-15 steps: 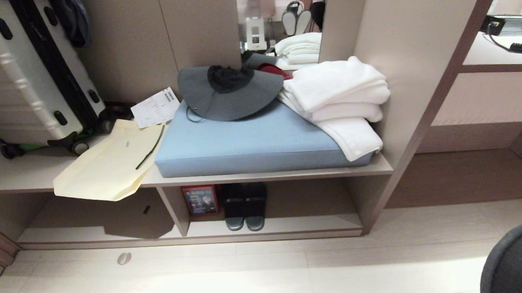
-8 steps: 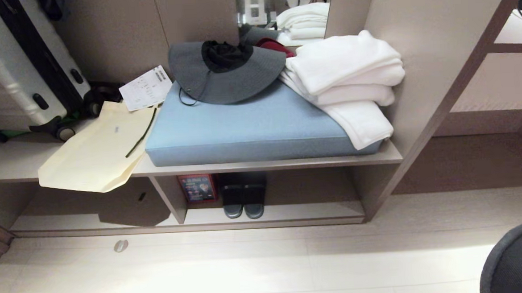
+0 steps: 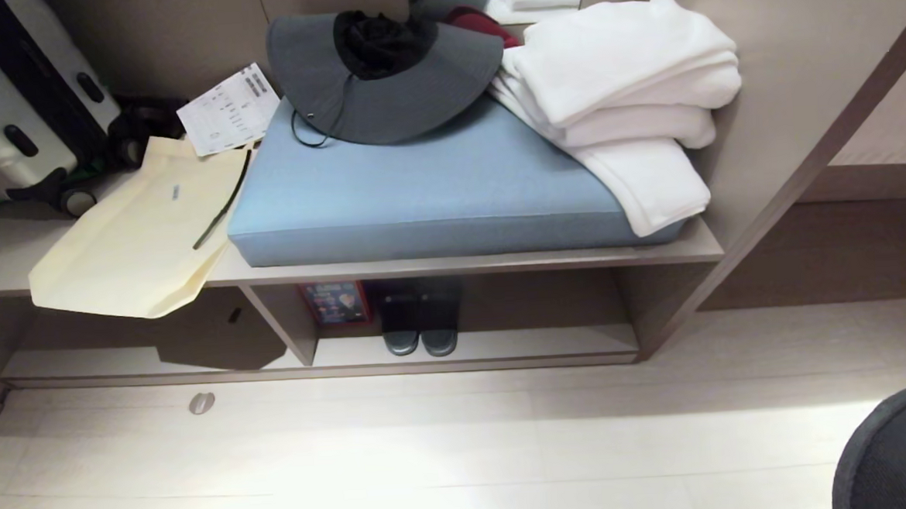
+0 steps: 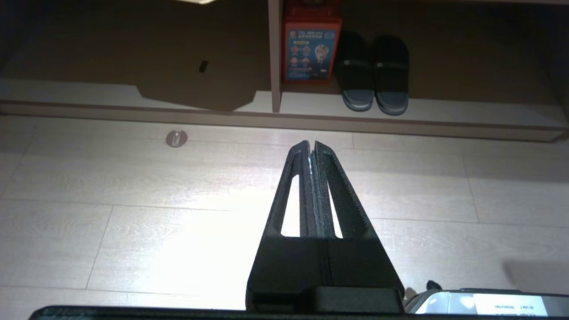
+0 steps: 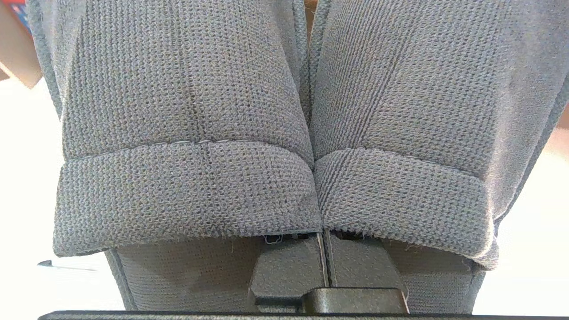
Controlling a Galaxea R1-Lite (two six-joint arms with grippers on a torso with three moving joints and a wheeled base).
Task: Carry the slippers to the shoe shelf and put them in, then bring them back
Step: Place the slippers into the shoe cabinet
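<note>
Black slippers point(image 3: 420, 330) stand side by side inside the shoe shelf point(image 3: 543, 343), toes toward me, just right of its upright divider point(image 3: 282, 325). Each has a black band and a blue-grey toe end. In the left wrist view the slippers point(image 4: 375, 75) sit beyond the shelf's front lip point(image 4: 466, 122). My left gripper point(image 4: 310, 144) hangs shut and empty over the floor, well short of them. My right gripper point(image 5: 310, 89) is wrapped in grey knit covers, its jaws pressed together with nothing between them.
A red box point(image 3: 334, 303) stands next to the black slippers. The bench board above carries a blue cushion point(image 3: 450, 192), grey hat point(image 3: 385, 72), white towels point(image 3: 631, 98), an overhanging cream bag point(image 3: 135, 248) and a suitcase point(image 3: 3, 100). A round floor stop point(image 3: 201, 403) and a dark knit shape point(image 3: 898, 452) show.
The whole head view has shifted upward in the picture as the camera sank. The black slippers and the other things keep their places. Neither arm has moved.
</note>
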